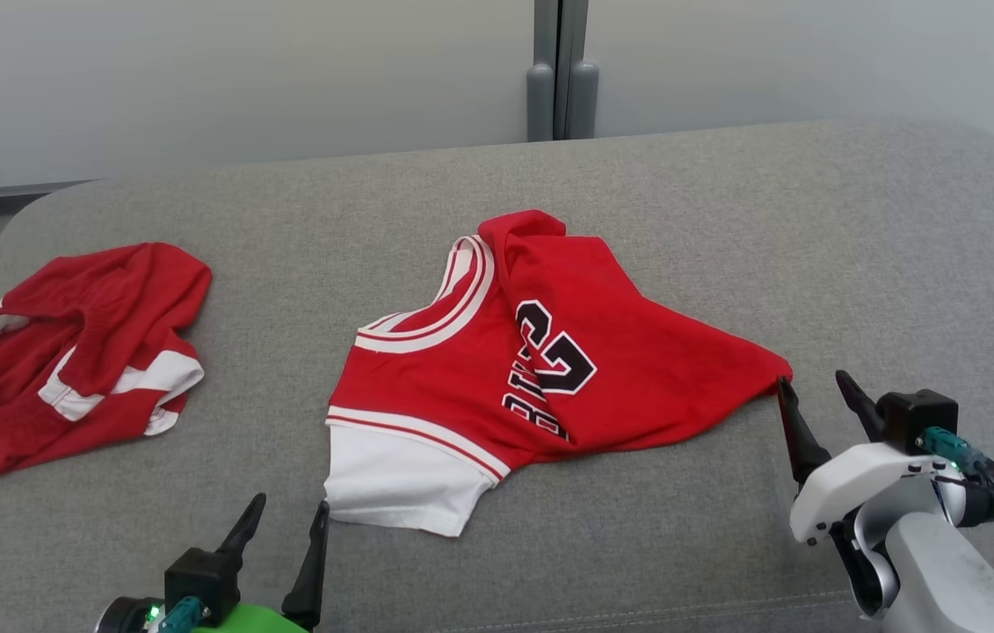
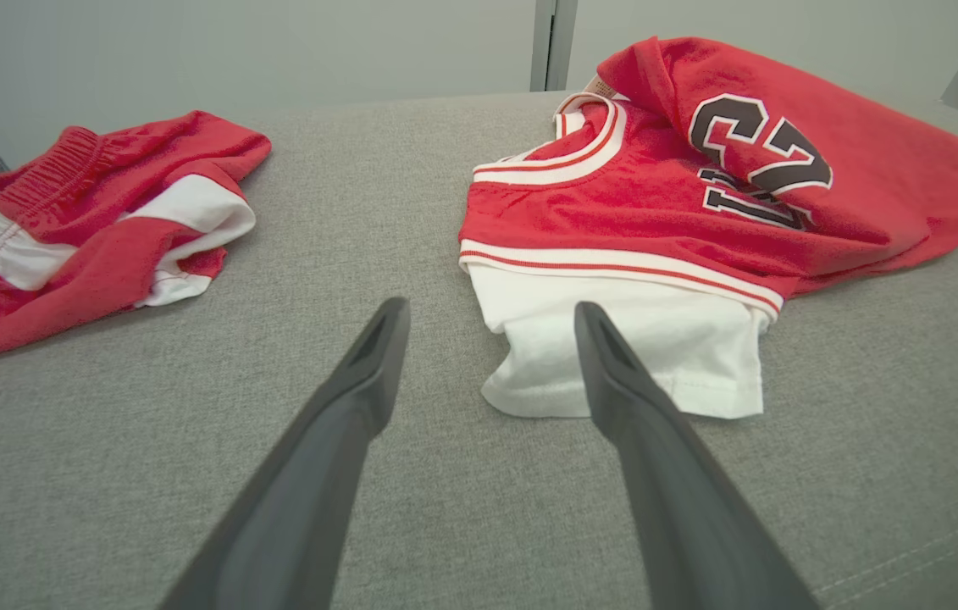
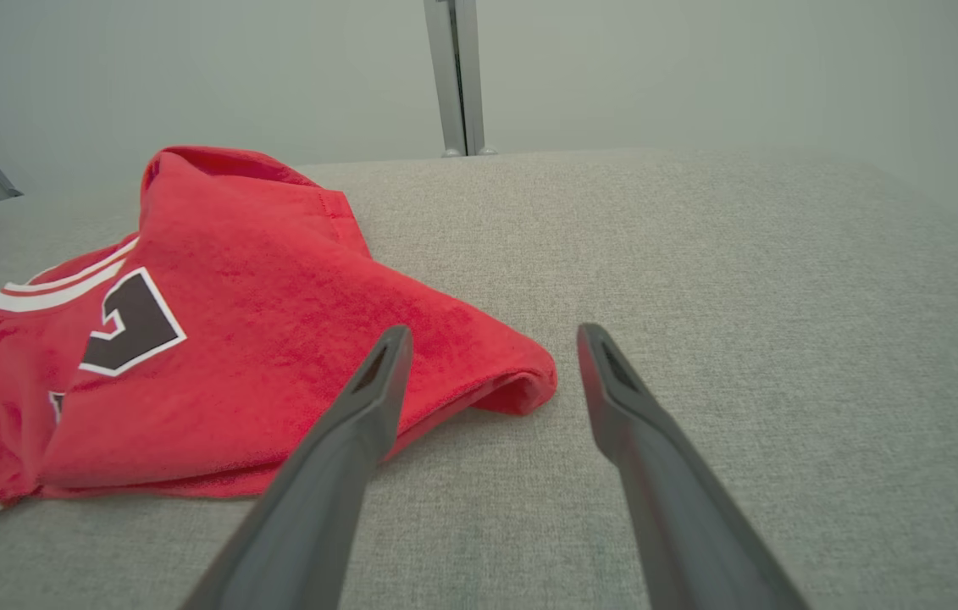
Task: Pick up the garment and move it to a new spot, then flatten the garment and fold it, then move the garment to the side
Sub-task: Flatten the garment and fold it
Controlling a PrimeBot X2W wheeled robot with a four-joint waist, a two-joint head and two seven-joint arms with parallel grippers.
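Bracketing jersey corner, right gripper spread.

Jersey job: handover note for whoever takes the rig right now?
Things: jersey mid grey cushion, rumpled, one side flopped over its front; red shorts apart, to its left.
Hands: left hand open, empty, just short of the white sleeve; right hand open, empty, at the jersey's right corner.
Done: nothing confirmable; jersey not flat, not folded.
Left: grasp, flatten, fold, move aside.
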